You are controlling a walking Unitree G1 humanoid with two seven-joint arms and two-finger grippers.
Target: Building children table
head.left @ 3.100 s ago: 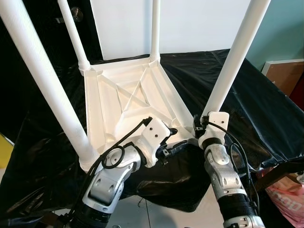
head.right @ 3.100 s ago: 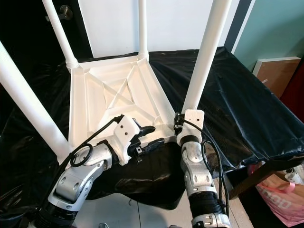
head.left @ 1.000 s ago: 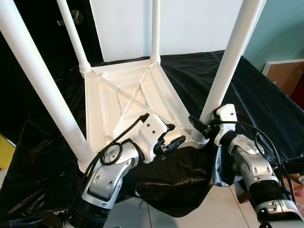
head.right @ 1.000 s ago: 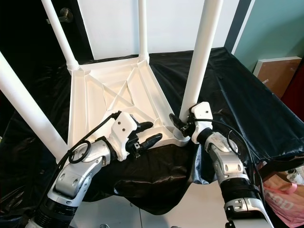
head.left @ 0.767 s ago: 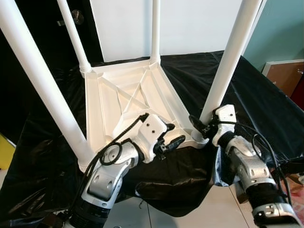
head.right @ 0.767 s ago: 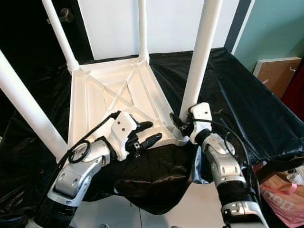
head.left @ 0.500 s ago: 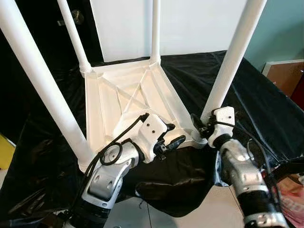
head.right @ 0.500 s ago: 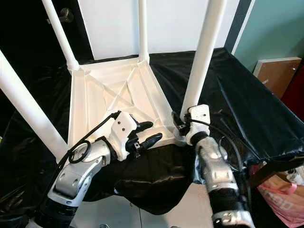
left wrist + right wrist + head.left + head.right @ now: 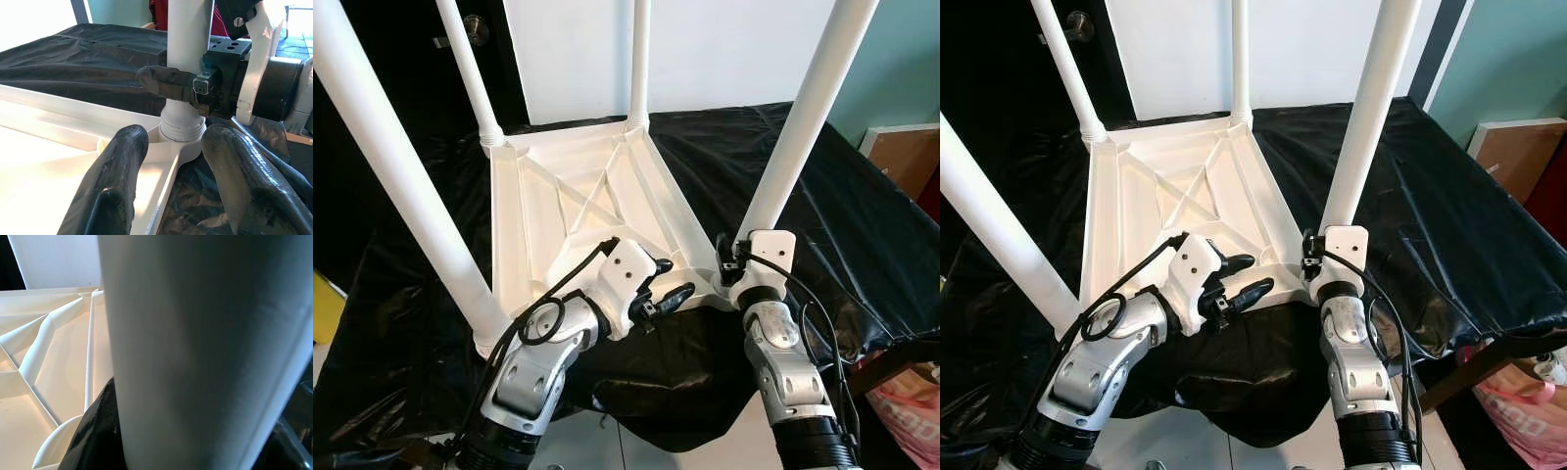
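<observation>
Left wrist view: white plastic table leg [image 9: 188, 58] is pinched by right hand [image 9: 195, 85]; left hand [image 9: 168, 171], spread, is at the edge of inverted white tabletop [image 9: 58, 161]. Twisting should be kept square.

Black plastic sheet [image 9: 862, 225] draped under the tabletop, white wall panel [image 9: 724, 49] behind, teal wall [image 9: 901, 69] to the right, dark door with round knob [image 9: 473, 29] at left, brown box [image 9: 906, 157], pale floor [image 9: 1185, 441], pink bag [image 9: 1528, 411]
</observation>
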